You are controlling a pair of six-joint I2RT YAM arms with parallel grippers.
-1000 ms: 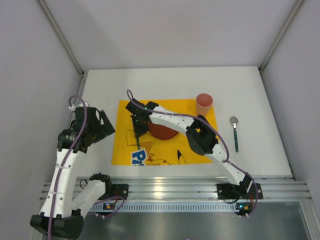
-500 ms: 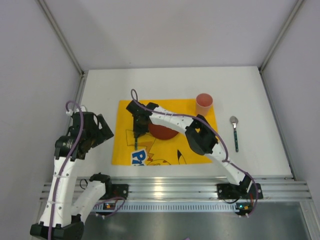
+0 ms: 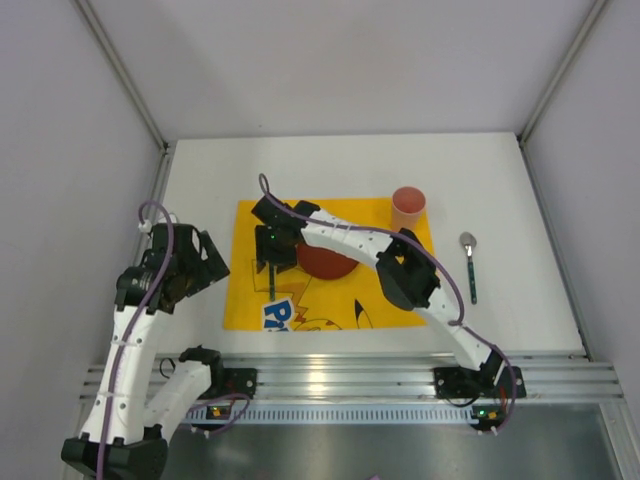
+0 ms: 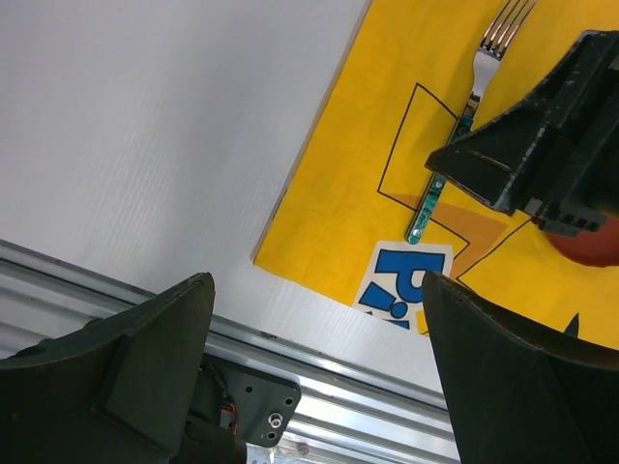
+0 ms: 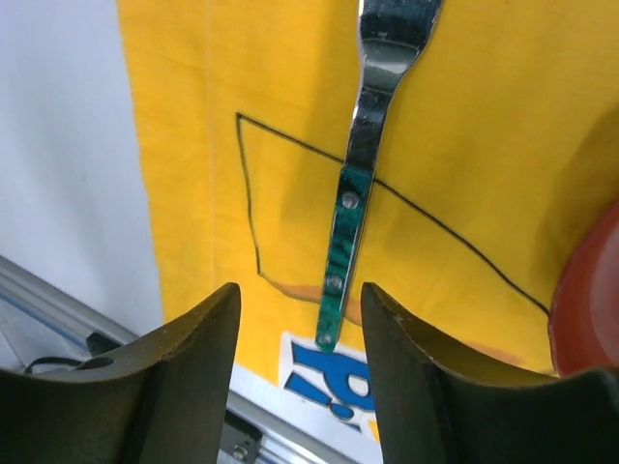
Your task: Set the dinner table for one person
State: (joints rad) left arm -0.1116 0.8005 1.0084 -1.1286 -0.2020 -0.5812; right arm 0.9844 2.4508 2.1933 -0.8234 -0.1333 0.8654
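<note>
The white dinner table point(image 3: 200, 180) carries a yellow cartoon placemat point(image 3: 390, 290). On the mat stand a red plate point(image 3: 330, 265) and a pink cup point(image 3: 408, 208). A fork point(image 3: 271, 284) with a green handle lies flat on the mat left of the plate; it also shows in the right wrist view point(image 5: 346, 222) and the left wrist view point(image 4: 455, 121). My right gripper point(image 3: 272, 262) hovers just above the fork handle, open and empty point(image 5: 298, 314). My left gripper point(image 3: 208, 262) is open and empty over bare table at the mat's left front corner point(image 4: 319, 290).
A spoon point(image 3: 469, 266) with a green handle lies on the table right of the mat. The ridged aluminium rail point(image 3: 350, 375) runs along the near edge. Grey walls close in the left, right and back sides.
My right gripper has risen slightly and shifted a little left above the fork, which now lies free on the mat. My left arm has shifted slightly.
</note>
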